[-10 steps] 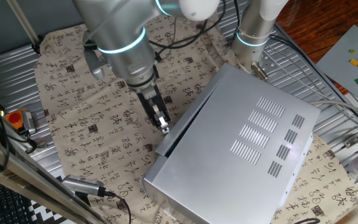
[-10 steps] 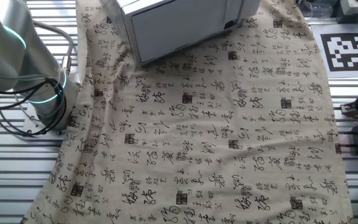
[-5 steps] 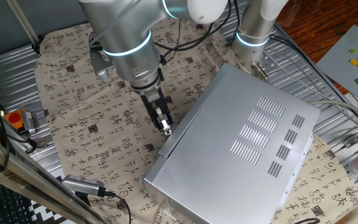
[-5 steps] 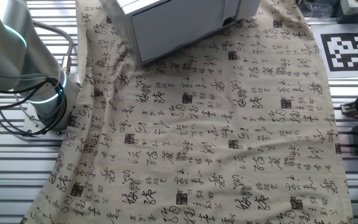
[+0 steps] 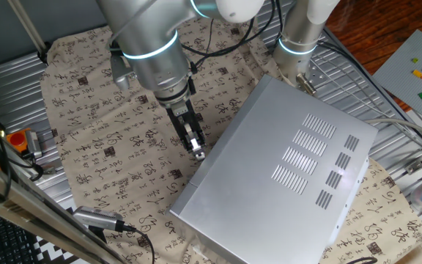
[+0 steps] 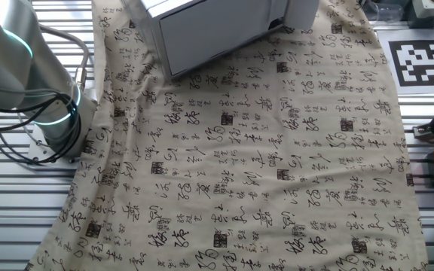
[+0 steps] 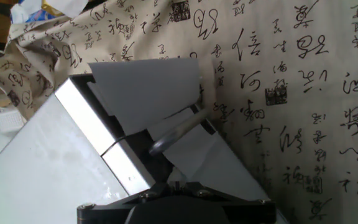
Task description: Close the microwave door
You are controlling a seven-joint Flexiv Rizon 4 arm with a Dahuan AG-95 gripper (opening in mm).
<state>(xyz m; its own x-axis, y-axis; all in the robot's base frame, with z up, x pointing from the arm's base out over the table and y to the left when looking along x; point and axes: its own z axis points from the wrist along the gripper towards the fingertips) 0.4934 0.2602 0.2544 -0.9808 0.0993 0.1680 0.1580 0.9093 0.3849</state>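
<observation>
The microwave (image 5: pixel 280 183) is a large box of smooth, brushed silver-grey sheet metal, set at an angle across the table, its flat top punched with neat rows of narrow vent slots that catch the light. It rests on a beige cloth (image 5: pixel 108 147) printed all over with black brush-style characters and small dark seal squares, the fabric lying in soft creases over a ribbed metal table (image 6: pixel 428 218). In the other fixed view only the front lower part of the microwave (image 6: pixel 217 26) shows at the top edge, and the microwave door (image 6: pixel 213 34) appears there as a plain grey panel lying nearly flush with the casing, a thin dark seam along its upper edge. The arm, a thick cylinder of polished grey metal ringed with a cyan light band, reaches down to the gripper (image 5: pixel 197 150), whose slim dark fingers taper to pale tips right at the left front edge of the microwave, touching or just beside it (the exact contact is too small to make out). In the hand view the gripper (image 7: pixel 185 140) shows as a black shape at the bottom edge with nothing visibly grasped, so it seems nearly closed and empty; beside it runs the glossy silver-framed edge of the microwave door (image 7: pixel 114 146). At the cloth's left margin sits a small orange-and-red device (image 5: pixel 20 139).
</observation>
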